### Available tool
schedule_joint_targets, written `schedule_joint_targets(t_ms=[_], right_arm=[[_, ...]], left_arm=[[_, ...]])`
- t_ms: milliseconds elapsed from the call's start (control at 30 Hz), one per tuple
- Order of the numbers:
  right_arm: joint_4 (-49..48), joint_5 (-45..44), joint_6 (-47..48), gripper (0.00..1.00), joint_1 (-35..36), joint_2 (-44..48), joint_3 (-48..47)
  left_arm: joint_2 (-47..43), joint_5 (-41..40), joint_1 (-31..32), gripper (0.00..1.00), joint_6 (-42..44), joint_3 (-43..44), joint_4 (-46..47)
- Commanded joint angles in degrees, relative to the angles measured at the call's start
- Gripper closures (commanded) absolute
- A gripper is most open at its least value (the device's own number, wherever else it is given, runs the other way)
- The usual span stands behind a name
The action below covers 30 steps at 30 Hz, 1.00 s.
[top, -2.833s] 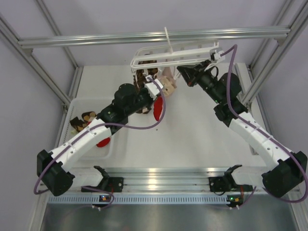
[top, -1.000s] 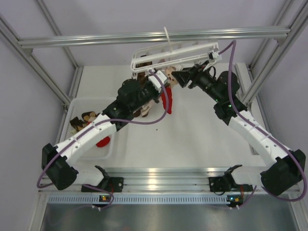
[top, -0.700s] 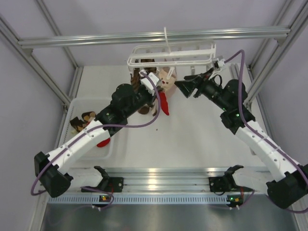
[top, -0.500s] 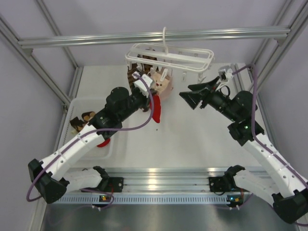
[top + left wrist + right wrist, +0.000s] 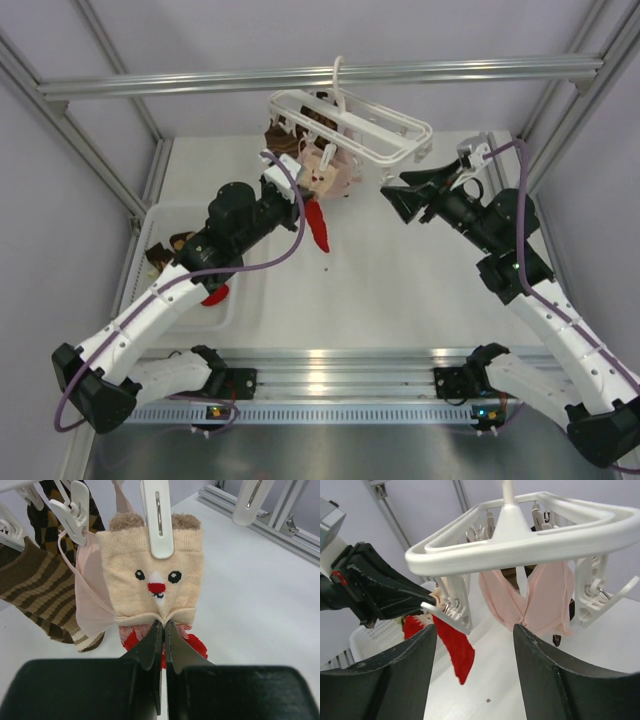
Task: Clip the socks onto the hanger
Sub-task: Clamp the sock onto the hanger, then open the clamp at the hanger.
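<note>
The white hanger [image 5: 385, 127] hangs tilted from its hook on the top rail. Several socks dangle from its clips: a brown striped one [image 5: 35, 587], a pale pink one [image 5: 89, 597], and a red sock with a beige bear-face cuff [image 5: 152, 580]. A white clip [image 5: 156, 522] sits on that cuff's top edge. My left gripper [image 5: 163, 625] is shut on the cuff's lower edge, and the red foot [image 5: 318, 226] hangs below it. My right gripper [image 5: 475, 628] stands open just right of the hanger [image 5: 520, 535], touching nothing, facing the pink socks [image 5: 542, 600] and the red sock [image 5: 454, 647].
A white basket [image 5: 190, 208] at the left holds a brown sock [image 5: 165, 255] and a red sock [image 5: 213, 295]. The aluminium rail [image 5: 200, 80] crosses overhead, with frame posts at both sides. A dark checked sock [image 5: 45, 510] hangs behind the striped one.
My right gripper has drawn back to the right, away from the hanger. The hanger has swung and turned. My left gripper has moved left, still shut on the bear sock.
</note>
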<state>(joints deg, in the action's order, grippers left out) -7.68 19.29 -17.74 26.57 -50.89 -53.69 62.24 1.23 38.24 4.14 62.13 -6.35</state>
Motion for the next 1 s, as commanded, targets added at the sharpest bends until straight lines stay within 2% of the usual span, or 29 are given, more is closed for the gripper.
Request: schedule_joint_targets(t_ms=[0,267,333,433,500,533,633,800,967], right_arm=[[-3.56,-1.62,1.83,0.38,-0.90,-1.31,-3.79],[-6.90,0.40,2.27,0.40,-0.99,-4.65,-5.72],[-7.43,0.57,2.09,0.48,-0.99,-5.53,-6.33],[-8.14,1.27,2.00,0.59,-1.08,-5.97,-7.04],[-8.58,1.80,2.18,0.67,-0.99,-5.97,-7.04],[-8.58,2.50,2.44,0.73,-0.99,-5.80,-6.95],[-8.23,3.03,2.71,0.83,-0.99,-5.53,-6.87],[-7.88,3.04,3.15,0.87,-0.99,-5.27,-6.25],[-7.26,2.77,3.23,0.89,-0.99,-5.27,-6.95]], left_arm=[[-1.42,1.75,-0.10,0.98,-0.63,-0.16,0.11],[-1.42,3.16,-0.18,0.91,-0.19,0.27,-0.06],[-1.51,3.60,-0.09,0.86,-0.19,0.71,-0.59],[-2.29,3.77,-0.09,0.68,-0.19,1.41,-1.38],[-3.08,4.82,-0.09,0.61,-0.27,1.68,-1.21],[-3.96,5.53,-0.09,0.61,-0.19,1.85,-0.69],[-5.11,9.57,-0.18,0.59,-1.06,1.94,1.85],[-1.51,15.63,0.26,0.54,-3.97,3.79,5.72],[4.81,14.59,1.31,0.52,-7.65,5.45,17.04]])
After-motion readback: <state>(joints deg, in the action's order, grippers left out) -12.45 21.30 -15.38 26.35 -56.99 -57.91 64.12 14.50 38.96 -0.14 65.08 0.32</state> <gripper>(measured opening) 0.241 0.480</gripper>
